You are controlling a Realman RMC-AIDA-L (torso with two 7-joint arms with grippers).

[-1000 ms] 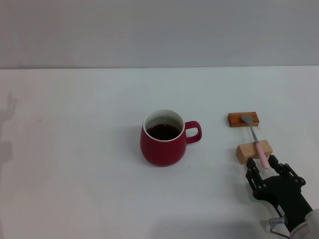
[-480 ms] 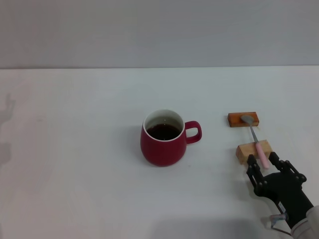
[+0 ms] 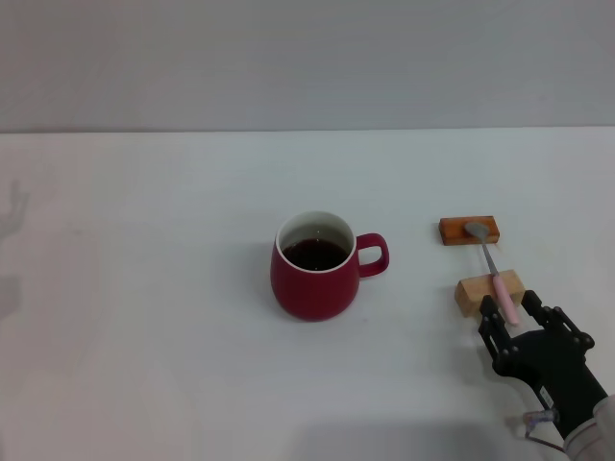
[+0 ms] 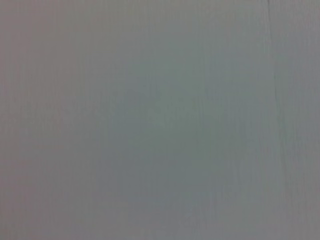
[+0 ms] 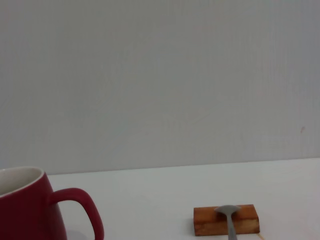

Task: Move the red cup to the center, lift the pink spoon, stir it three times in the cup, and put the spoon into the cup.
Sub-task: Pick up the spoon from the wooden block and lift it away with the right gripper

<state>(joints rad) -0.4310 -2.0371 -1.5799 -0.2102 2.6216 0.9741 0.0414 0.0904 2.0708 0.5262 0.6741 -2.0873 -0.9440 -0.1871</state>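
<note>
Squat, rounded dark-red ceramic cup point(image 3: 315, 268) standing upright near the middle of the white table point(image 3: 144, 288), white inside, dark liquid filling it, loop handle turned toward the robot's right. Seen again in the right wrist view point(image 5: 30, 207), only its rim, part of its wall and its handle in frame.

Well to the right of the cup, 2 small wooden blocks: a reddish-brown block point(image 3: 469, 230) farther from the robot, a pale wooden block point(image 3: 490, 291) nearer. Slim spoon with silver metal bowl and shaft and pale pink handle point(image 3: 491, 269) lying across both, bowl resting on the reddish-brown block, pink handle crossing the pale block and sticking out toward the robot. In the right wrist view, the spoon's grey bowl point(image 5: 228, 215) sitting on the reddish-brown block point(image 5: 226, 220).

Right gripper point(image 3: 519, 315), black, low at the near right of the table, just in front of the pale block. Fingers spread apart, 1 on each side of the tip of the pink handle, nothing clamped; contact with the handle unclear.

Left gripper out of sight in every view; left wrist view only a plain grey surface.
</note>
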